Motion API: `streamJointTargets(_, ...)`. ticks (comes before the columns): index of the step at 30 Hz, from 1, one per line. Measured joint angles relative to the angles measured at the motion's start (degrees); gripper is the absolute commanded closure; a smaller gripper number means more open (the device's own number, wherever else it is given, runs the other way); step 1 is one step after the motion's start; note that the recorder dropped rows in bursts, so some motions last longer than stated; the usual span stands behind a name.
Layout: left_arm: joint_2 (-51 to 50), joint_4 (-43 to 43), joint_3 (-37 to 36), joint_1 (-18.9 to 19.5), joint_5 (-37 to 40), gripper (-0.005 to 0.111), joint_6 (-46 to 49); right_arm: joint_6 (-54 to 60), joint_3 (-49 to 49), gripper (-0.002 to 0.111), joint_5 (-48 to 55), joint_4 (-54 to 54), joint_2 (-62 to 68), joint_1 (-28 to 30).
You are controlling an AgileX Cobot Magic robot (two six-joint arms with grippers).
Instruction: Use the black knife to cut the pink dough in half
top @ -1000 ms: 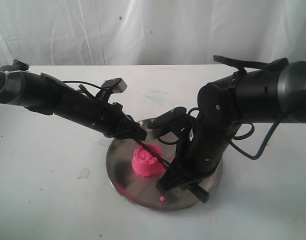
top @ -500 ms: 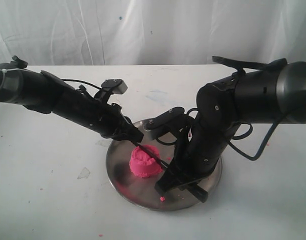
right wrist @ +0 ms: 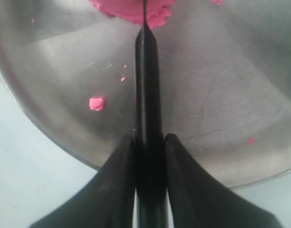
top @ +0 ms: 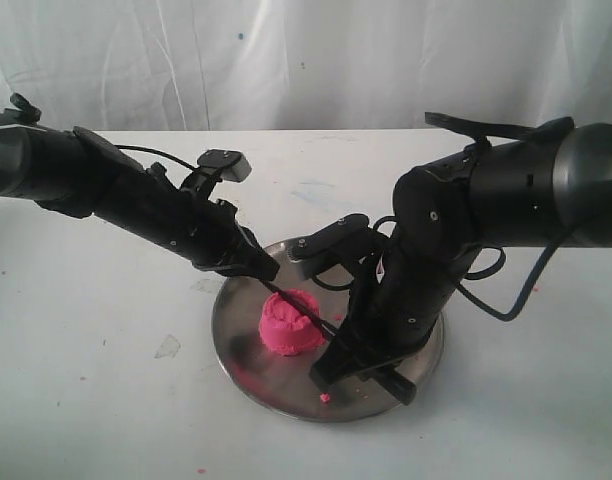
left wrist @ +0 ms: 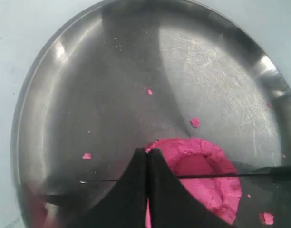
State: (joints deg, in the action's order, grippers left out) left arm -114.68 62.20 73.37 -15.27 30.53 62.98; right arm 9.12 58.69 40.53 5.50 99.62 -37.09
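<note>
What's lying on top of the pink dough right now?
The black knife blade crosses the pink dough top. The right hand grips its handle. How deep it has cut is hidden.

No text, label, brand, number or sign could be read in any of the three views.
</note>
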Motion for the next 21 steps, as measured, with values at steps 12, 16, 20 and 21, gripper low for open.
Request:
streamJointTargets(12,-1.9,1.0,0.1,0.0,0.1,0.107,-0.2,0.0,0.0,0.108,0.0,0.1,0.0,0.0)
streamJointTargets(16,-2.7,1.3,0.3,0.0,0.1,0.107,-0.4,-0.1,0.0,0.108,-0.1,0.5,0.0,0.0)
streamJointTargets(20,-2.9,1.5,0.3,0.0,0.1,0.107,-0.4,-0.1,0.0,0.108,-0.1,0.5,0.0,0.0)
streamJointTargets(21,-2.9,1.5,0.3,0.0,0.1,0.107,-0.4,-0.1,0.0,0.108,-0.1,0.5,0.0,0.0)
